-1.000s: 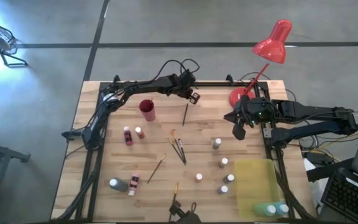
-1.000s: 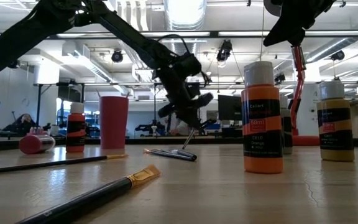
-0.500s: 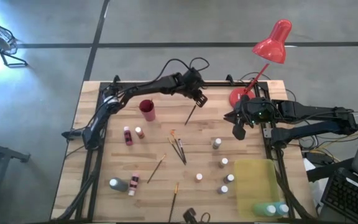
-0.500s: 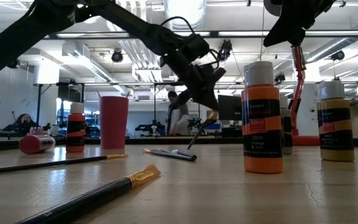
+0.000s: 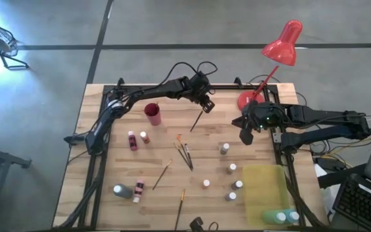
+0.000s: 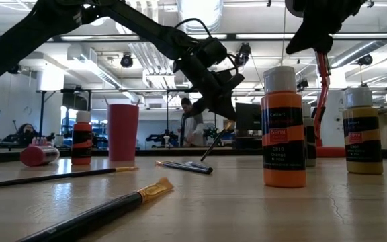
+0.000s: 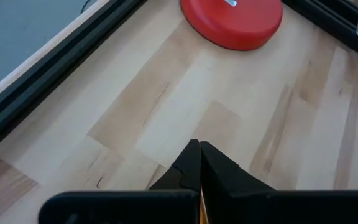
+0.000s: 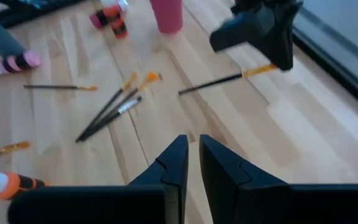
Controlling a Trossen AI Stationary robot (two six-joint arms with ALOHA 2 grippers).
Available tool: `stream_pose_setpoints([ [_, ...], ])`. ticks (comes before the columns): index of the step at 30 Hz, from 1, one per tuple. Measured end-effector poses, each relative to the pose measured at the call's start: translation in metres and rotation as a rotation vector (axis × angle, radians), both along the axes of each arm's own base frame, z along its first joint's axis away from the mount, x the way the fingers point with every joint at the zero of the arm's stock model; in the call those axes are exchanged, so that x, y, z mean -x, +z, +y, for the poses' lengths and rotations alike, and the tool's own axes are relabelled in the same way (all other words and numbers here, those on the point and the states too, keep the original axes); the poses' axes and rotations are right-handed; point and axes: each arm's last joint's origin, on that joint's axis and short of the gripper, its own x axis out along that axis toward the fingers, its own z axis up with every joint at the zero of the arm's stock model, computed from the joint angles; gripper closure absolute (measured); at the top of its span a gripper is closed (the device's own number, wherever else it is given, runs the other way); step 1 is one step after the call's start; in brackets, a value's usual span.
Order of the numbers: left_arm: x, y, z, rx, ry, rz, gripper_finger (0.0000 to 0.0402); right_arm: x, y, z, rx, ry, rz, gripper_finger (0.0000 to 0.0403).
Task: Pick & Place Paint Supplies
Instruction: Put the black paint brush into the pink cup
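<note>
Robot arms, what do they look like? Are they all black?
Mostly, yes. Both arms are dark, thin and jointed, with black cables looping over the left arm's wrist. The left gripper and the right gripper each end in two dark, pointed fingers. A small green light glows on the right arm.

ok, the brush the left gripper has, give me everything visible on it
The paintbrush is thin, with a dark handle, an orange-gold band and a bristle end. The left gripper is shut on that banded end. It hangs tilted, its handle tip slanting down toward the wooden table; whether the tip touches the wood can't be told. It sits between the red cup and the lamp base. Nothing else touches it.
</note>
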Motion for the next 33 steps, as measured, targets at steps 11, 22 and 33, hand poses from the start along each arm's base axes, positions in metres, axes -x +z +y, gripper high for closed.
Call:
stream_pose_setpoints([
  [11,0.003,0.024,-0.009,-0.051,-0.081,-0.054,0.0401,-0.005,-0.024,0.0,-0.011,-0.007,0.09,0.0329],
  [22,0.015,0.071,-0.045,-0.181,-0.176,-0.117,0.0401,-0.005,-0.024,-0.001,0.006,-0.027,0.09,0.0293],
  [33,0.063,0.137,-0.086,-0.309,-0.245,-0.251,0.0401,-0.005,-0.024,-0.001,0.006,-0.028,0.089,0.0275],
])
